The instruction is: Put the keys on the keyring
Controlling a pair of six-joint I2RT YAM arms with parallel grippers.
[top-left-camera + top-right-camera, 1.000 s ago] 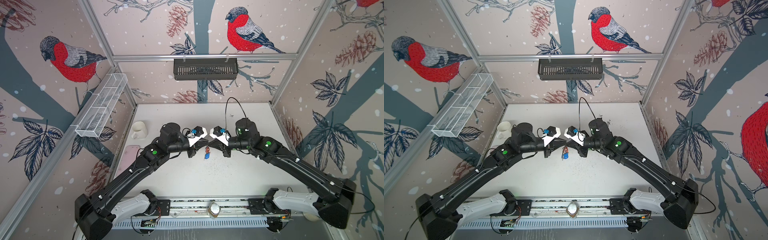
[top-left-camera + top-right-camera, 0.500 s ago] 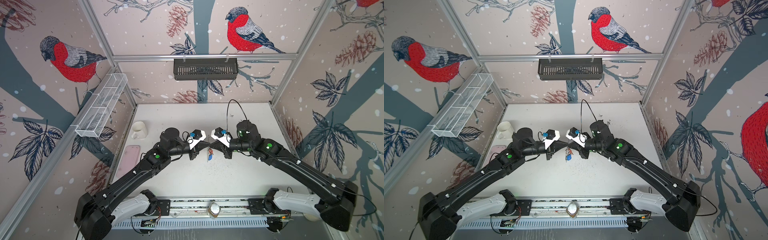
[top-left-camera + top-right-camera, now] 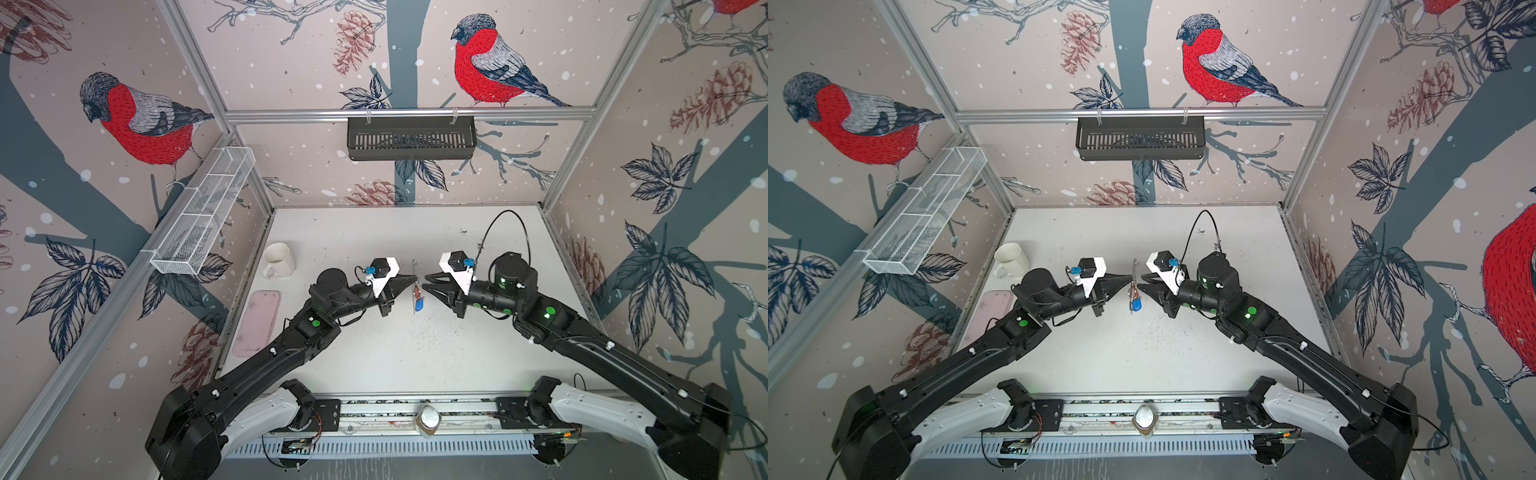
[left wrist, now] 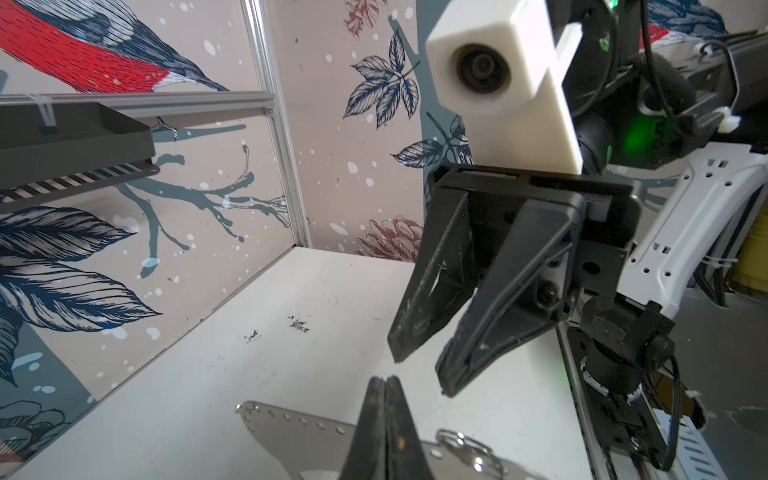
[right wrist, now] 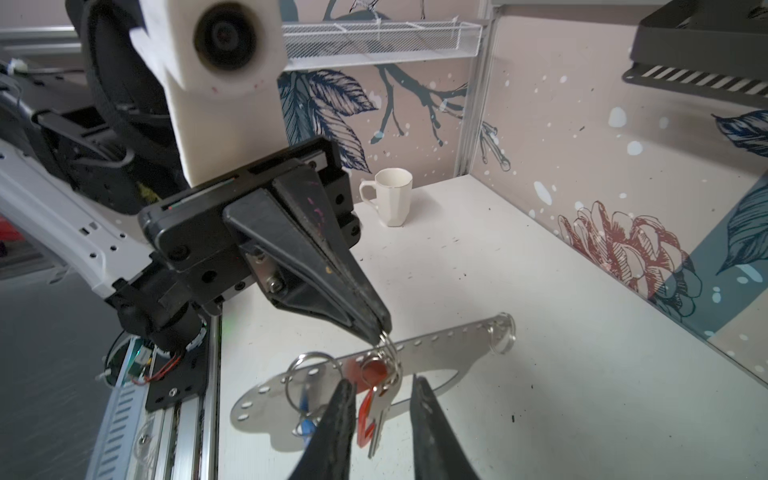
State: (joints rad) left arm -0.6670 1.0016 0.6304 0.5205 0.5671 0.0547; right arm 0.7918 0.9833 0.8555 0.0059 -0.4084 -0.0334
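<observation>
The keyring (image 5: pixel 440 353), a flat grey plate with holes along one edge, hangs upright above the table and shows edge-on in both top views (image 3: pixel 414 268) (image 3: pixel 1135 268). The keys (image 5: pixel 380 409) dangle in front of it, with a red tag (image 5: pixel 371 370) and a blue tag (image 3: pixel 419 306) (image 3: pixel 1136 306). My left gripper (image 5: pixel 380 334) (image 3: pixel 414 277) (image 4: pixel 386 380) is shut on the split ring carrying the red-tagged key at the plate's holed edge. My right gripper (image 5: pixel 380 395) (image 3: pixel 424 286) (image 4: pixel 419 368) faces it, open. Its fingers flank the hanging key without touching.
A white mug (image 3: pixel 278 258) and a flat pink case (image 3: pixel 257 322) sit at the table's left side. A black slotted basket (image 3: pixel 411 137) hangs on the back rail and a white wire basket (image 3: pixel 205 216) on the left wall. The rail (image 3: pixel 415 409) runs along the front edge.
My right gripper has opened and let go of the keys, drawing slightly back to the right. The left gripper stays shut on the ring.
</observation>
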